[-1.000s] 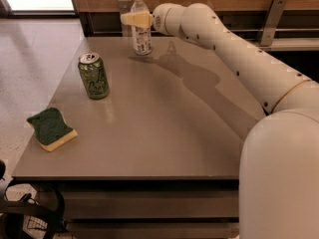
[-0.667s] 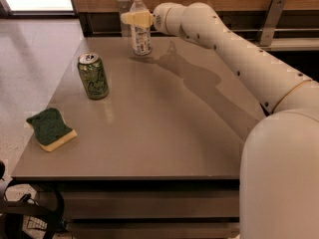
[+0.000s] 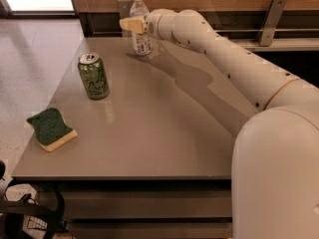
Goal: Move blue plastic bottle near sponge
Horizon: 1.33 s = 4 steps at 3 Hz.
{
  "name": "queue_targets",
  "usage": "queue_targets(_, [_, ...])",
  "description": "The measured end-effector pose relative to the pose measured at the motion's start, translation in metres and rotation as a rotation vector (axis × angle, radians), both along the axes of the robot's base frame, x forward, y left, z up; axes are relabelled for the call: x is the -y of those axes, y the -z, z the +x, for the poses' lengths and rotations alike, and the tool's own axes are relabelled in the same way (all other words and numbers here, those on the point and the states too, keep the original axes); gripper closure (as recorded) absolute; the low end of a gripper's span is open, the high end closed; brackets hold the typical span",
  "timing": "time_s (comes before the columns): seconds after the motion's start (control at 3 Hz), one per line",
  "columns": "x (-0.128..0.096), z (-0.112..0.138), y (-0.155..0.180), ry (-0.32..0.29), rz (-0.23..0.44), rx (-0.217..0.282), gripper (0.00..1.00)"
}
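Note:
The blue plastic bottle (image 3: 141, 43), clear with a white cap and a white-and-blue label, stands upright at the far edge of the grey table (image 3: 164, 133). My gripper (image 3: 133, 25) is at the bottle's mid-height, right against it, with the white arm reaching in from the right. The sponge (image 3: 51, 129), dark green on top with a pale yellow base, lies flat at the table's near left corner, far from the bottle.
A green drink can (image 3: 93, 75) stands upright on the left side of the table, between the bottle and the sponge. A wooden wall and a dark ledge with a metal bracket (image 3: 269, 21) run behind the table. Tiled floor lies to the left.

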<state>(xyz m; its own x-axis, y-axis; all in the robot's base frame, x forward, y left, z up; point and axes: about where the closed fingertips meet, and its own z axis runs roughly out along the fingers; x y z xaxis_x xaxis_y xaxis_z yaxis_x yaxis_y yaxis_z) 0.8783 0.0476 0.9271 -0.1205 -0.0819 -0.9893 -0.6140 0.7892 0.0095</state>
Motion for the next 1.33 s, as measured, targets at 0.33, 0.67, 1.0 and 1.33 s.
queue_targets(0.33, [-0.0017,-0.0001,0.0001,-0.003,0.002,-0.002,0.46])
queue_targets(0.67, [-0.0041,-0.0002,0.0011,-0.006,0.003,-0.003,0.69])
queue_targets(1.0, [-0.0067,-0.0003,0.0022,-0.009,0.003,-0.005,0.92])
queue_targets(1.33, [-0.0086,-0.0004,0.0029,-0.011,0.003,-0.006,1.00])
